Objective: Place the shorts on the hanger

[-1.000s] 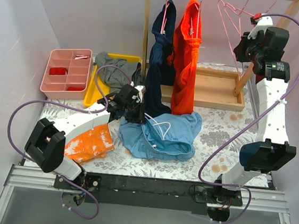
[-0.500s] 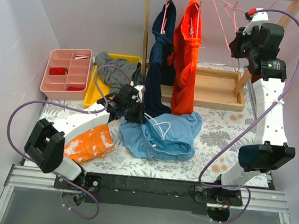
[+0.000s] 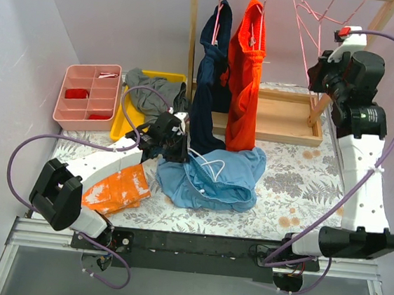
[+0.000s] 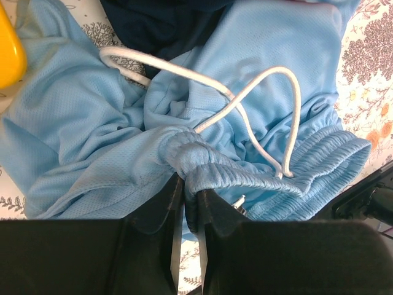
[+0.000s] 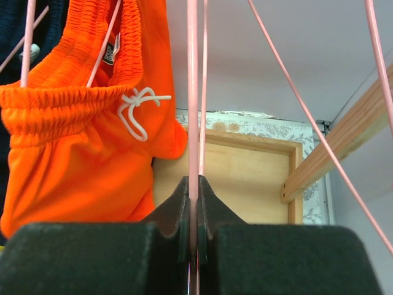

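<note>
Top external view: the wooden rack (image 3: 191, 41) stands at the back of the worktop (image 3: 299, 179). The shorts (image 3: 211, 181) lie crumpled just in front of the rack's base, their long axis running parallel with its rail. The hanger (image 3: 305, 25) is up by the rack's right end, well above the shorts. My left fingers (image 4: 187, 193) are pinched onto the waistband, and my right fingers (image 5: 193, 187) are clamped on the hanger's wire. I judge the two must now be brought together.
</note>
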`<state>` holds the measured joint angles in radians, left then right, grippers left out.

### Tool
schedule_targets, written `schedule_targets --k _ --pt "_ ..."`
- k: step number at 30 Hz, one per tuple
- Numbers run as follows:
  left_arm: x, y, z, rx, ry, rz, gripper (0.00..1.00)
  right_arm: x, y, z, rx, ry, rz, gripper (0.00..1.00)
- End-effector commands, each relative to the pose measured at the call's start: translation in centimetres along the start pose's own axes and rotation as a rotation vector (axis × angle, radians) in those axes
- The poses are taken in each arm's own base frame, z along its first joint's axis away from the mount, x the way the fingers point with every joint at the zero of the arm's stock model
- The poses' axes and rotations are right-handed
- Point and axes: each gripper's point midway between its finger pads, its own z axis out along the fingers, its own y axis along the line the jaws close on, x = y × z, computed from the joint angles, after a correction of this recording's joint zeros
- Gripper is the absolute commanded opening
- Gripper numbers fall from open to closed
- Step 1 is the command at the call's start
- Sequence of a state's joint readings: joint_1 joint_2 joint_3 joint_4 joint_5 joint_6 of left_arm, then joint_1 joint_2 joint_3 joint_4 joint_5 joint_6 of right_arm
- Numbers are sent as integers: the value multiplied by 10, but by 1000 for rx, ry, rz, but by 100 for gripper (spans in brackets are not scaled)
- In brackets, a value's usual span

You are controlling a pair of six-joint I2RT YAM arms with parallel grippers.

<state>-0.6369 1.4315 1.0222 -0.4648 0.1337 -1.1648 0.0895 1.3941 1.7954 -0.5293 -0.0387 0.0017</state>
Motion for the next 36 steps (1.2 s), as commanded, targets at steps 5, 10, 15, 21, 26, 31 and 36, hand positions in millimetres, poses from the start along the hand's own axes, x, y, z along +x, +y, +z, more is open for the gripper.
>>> schedule_targets --k 5,10,15,21,26,31,36 --pt "-12 6 -15 -36 -76 -22 7 14 19 -74 -39 -38 107 1" --pt "-14 15 -17 -80 -87 -34 6 23 46 -137 -152 -59 149 1" --pt "-17 25 -17 -108 -84 -55 3 37 78 -183 -309 -34 176 1" --pt "-25 30 -22 -109 -103 -80 3 42 120 -222 -559 -3 194 1" --pt "-23 40 -27 -139 -114 -104 3 70 147 -224 -747 145 228 1" --pt "-18 58 -31 -170 -120 -154 3 102 164 -218 -817 274 232 1" --pt "-13 69 -32 -188 -120 -186 3 125 181 -214 -831 363 182 1"
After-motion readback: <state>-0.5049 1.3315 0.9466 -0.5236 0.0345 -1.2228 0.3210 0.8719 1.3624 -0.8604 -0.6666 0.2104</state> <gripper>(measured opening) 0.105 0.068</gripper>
